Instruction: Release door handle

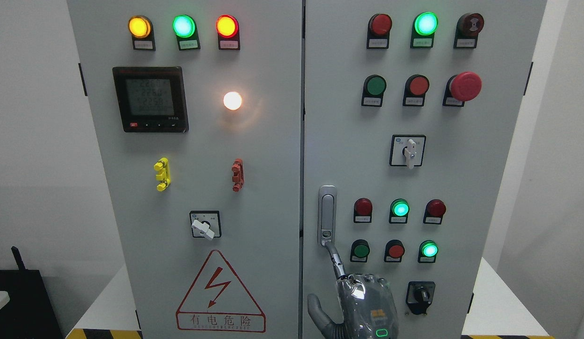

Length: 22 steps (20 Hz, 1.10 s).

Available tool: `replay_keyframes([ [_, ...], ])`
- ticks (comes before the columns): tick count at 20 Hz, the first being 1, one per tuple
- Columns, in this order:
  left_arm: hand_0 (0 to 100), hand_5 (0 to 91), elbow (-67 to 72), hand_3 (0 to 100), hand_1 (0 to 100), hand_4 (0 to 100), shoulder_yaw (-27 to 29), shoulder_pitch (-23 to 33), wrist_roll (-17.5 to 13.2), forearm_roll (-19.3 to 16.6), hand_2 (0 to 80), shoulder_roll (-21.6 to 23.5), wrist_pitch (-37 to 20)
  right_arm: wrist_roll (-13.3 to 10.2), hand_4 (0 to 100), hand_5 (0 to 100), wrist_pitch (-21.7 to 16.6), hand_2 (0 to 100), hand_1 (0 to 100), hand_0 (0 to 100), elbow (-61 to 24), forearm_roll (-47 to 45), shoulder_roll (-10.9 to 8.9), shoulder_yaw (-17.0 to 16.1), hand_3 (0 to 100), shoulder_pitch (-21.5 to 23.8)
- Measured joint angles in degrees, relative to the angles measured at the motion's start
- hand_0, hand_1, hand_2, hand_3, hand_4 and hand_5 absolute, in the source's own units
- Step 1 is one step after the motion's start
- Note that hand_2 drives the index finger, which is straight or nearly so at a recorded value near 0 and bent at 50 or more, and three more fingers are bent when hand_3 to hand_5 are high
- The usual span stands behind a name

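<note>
Low in the frame's middle, we see the door handle (327, 215) just above the robot hand (362, 301), one finger (335, 256) stretched up touching its lower end, nothing gripped.

The cabinet (254, 179) is matt grey painted metal. Its door handle (327, 214) is smooth, silvery metal. The hand (362, 301) has a glossy grey plastic shell.
</note>
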Motion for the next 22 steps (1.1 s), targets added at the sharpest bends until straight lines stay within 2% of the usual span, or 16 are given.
replay_keyframes([
  [22,12,0.0,0.0,0,39,0,0.0,0.0,0.0,0.0,0.0,0.0,0.0,1.5,100,100,0.8,9,41,39,0.0,0.2,-0.02,0.1,100,0.0],
])
